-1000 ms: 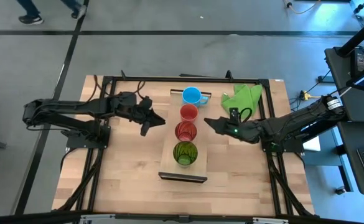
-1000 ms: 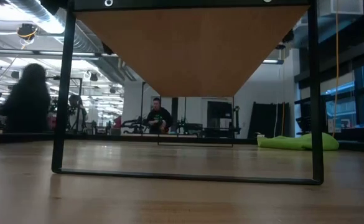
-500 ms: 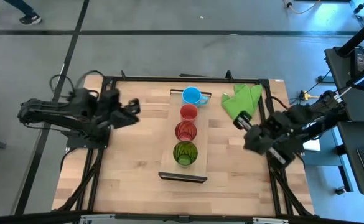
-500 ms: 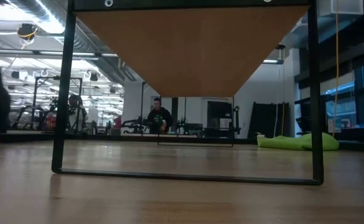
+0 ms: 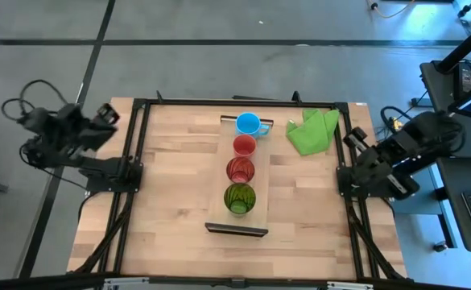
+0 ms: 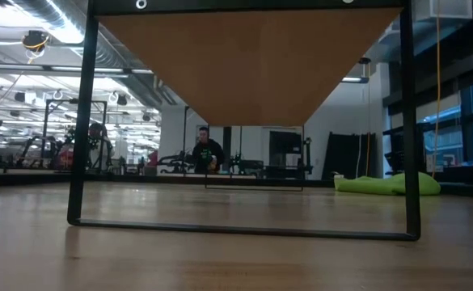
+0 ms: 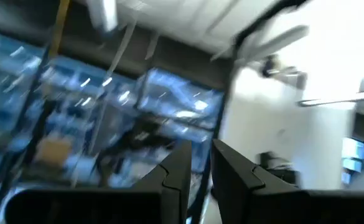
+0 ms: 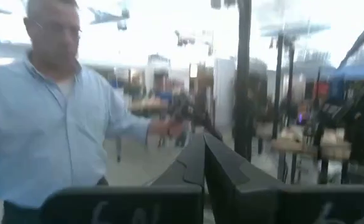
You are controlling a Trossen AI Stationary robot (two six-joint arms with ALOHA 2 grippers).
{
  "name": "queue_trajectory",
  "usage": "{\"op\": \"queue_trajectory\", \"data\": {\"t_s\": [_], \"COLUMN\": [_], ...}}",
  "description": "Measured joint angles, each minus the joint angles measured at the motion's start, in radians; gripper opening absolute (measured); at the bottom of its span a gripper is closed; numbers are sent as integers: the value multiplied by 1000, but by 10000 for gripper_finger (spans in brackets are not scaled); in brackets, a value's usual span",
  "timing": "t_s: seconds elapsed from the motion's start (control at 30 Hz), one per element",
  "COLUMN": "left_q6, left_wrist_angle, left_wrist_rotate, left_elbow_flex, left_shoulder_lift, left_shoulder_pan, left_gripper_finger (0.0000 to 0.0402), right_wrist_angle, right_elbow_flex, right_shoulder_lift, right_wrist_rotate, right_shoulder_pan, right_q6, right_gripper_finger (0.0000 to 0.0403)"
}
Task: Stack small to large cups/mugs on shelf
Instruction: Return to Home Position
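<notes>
Blue mug (image 5: pixel 248 123), red cup (image 5: pixel 244 146), red tumbler (image 5: pixel 240 170) and green tumbler (image 5: pixel 239 197) line the shelf (image 5: pixel 219 213); left gripper (image 7: pixel 200 152) fingers narrowly apart, right gripper (image 8: pixel 203 140) fingers together.

Your left arm (image 5: pixel 66 133) and right arm (image 5: pixel 392 157) are dark, almost black, built of chunky jointed segments with thin black cables (image 5: pixel 34 81) looping off them. The left pincer (image 7: pixel 199 149) and right pincer (image 8: pixel 204 140) each have two dark tapering fingers (image 7: pixel 231 171) on a dark crossbar (image 8: pixel 119 205); the right's bears faint pale marks.
</notes>
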Motion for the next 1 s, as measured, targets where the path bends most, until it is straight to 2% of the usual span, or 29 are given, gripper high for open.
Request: {"op": "queue_trajectory", "data": {"t_s": [0.13,0.27,0.37,0.43,0.6,0.63,0.73,0.87,1.0], "left_q6": [74,152,161,129,22,-25,-155,-192,-182], "left_wrist_angle": [136,430,586,634,812,819,630,475,282], "left_wrist_rotate": [118,234,232,187,116,96,79,85,85], "left_elbow_flex": [-117,-341,-494,-581,-765,-799,-803,-803,-803], "left_shoulder_lift": [-100,-129,-146,-174,-180,-181,-176,-180,-174], "left_shoulder_pan": [0,0,0,2,58,80,151,243,270], "left_gripper_finger": [55,55,55,55,55,55,55,55,55], "right_wrist_angle": [252,548,779,925,1110,1117,1004,898,776], "right_elbow_flex": [-251,-529,-698,-794,-1002,-1025,-1018,-1023,-1023], "right_shoulder_lift": [-176,-266,-302,-320,-371,-379,-403,-435,-435], "right_wrist_rotate": [1,47,71,69,94,120,203,180,170], "right_shoulder_pan": [-4,-4,-5,-10,-40,-45,-66,-86,-86], "right_q6": [-6,-48,-76,-72,-49,-43,-2,-98,-185], "right_gripper_finger": [9,9,9,11,18,18,19,19,19]}}
